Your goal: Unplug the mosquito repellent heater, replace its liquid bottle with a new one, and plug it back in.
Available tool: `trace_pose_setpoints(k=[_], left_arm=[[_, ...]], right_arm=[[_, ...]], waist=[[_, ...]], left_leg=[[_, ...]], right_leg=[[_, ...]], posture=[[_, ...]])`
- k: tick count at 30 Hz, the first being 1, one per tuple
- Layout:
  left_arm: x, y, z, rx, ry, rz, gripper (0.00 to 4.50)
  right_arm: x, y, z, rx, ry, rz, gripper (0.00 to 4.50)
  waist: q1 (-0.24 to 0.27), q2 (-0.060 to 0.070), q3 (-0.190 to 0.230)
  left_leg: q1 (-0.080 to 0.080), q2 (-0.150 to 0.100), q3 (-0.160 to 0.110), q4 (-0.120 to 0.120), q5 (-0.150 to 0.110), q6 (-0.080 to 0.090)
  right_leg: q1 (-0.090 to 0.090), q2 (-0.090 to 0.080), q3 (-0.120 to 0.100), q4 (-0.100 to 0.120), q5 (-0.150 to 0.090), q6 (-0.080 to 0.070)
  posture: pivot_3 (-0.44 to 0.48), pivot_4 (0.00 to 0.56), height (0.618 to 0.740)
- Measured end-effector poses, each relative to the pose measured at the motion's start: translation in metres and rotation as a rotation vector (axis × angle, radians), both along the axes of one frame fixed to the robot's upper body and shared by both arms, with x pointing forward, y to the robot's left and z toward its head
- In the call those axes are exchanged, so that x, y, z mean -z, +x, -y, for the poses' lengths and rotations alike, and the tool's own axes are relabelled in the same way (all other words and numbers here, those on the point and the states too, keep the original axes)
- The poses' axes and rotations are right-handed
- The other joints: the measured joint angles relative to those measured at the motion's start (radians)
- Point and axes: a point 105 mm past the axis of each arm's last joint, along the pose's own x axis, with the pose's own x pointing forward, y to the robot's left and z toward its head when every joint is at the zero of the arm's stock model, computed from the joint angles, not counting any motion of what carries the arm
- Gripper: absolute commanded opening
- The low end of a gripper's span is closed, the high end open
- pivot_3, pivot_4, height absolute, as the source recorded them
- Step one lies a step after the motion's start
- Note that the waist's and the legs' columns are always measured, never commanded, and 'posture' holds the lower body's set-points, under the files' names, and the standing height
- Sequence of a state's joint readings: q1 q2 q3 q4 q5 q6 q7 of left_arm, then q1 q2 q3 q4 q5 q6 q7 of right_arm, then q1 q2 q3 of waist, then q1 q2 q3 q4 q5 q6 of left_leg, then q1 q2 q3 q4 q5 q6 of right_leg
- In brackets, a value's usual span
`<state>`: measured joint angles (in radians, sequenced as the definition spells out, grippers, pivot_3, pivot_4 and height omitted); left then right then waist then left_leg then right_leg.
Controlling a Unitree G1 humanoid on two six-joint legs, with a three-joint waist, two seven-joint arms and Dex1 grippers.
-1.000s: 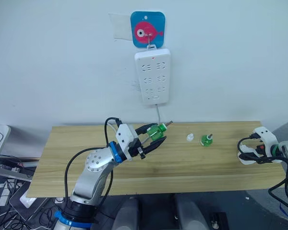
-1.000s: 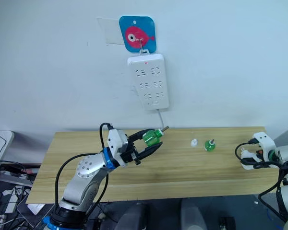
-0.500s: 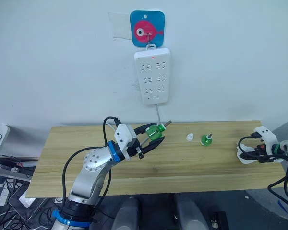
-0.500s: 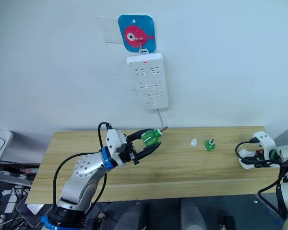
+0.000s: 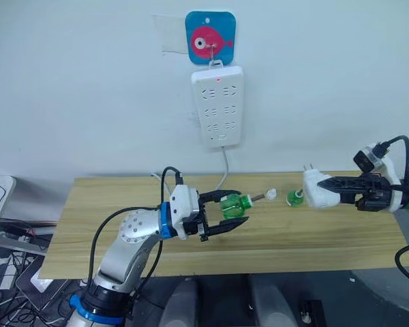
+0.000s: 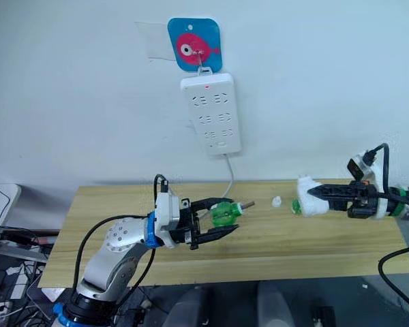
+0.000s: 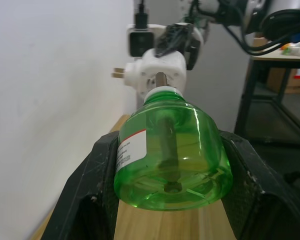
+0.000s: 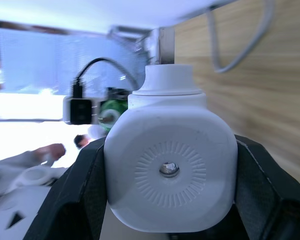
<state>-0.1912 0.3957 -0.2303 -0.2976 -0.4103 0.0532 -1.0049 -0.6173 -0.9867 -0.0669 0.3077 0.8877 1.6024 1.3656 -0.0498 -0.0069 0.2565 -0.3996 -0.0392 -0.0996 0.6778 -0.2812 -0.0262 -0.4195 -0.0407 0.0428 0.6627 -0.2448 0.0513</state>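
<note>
Facing heater [image 5: 317,192], green bottle [image 5: 233,206] apart

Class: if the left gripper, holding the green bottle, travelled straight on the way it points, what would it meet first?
Probably the mosquito repellent heater held by the right gripper; the left gripper aims its green bottle at it, though depth is uncertain.

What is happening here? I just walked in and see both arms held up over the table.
The left gripper holds a green liquid bottle, wick pointing toward the right arm. The right gripper holds the white mosquito repellent heater, unplugged, above the wooden table. Another green bottle and a small white cap sit on the table. The power strip hangs on the wall.
</note>
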Motion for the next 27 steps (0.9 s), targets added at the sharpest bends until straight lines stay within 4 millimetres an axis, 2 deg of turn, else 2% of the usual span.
trace_pose_setpoints(k=[7,13,27], left_arm=[[0.000,0.008,0.017,0.038,0.007,0.055,2.27],[0.000,0.017,0.021,0.031,0.013,0.074,2.27],[0.000,0.022,0.028,0.042,0.017,0.096,2.27]], right_arm=[[-0.005,0.000,-0.018,-0.007,0.019,0.044,2.96],[-0.007,-0.001,-0.028,-0.014,0.013,0.053,2.96],[-0.013,-0.004,-0.042,-0.031,0.048,0.065,2.96]], waist=[[0.001,-0.004,0.002],[-0.002,-0.004,0.002],[-0.001,-0.004,0.003]], left_leg=[[0.000,0.000,0.000,0.000,0.000,0.000],[0.000,0.000,0.001,0.000,0.000,0.000],[0.000,0.000,0.000,0.000,0.000,0.001]], right_leg=[[0.000,0.000,0.000,0.000,0.000,0.000],[0.000,0.000,0.000,0.001,0.000,0.000],[0.000,0.001,0.000,0.000,0.000,0.000]], posture=[[-0.073,0.256,0.740],[-0.071,0.253,0.740],[-0.073,0.252,0.740]])
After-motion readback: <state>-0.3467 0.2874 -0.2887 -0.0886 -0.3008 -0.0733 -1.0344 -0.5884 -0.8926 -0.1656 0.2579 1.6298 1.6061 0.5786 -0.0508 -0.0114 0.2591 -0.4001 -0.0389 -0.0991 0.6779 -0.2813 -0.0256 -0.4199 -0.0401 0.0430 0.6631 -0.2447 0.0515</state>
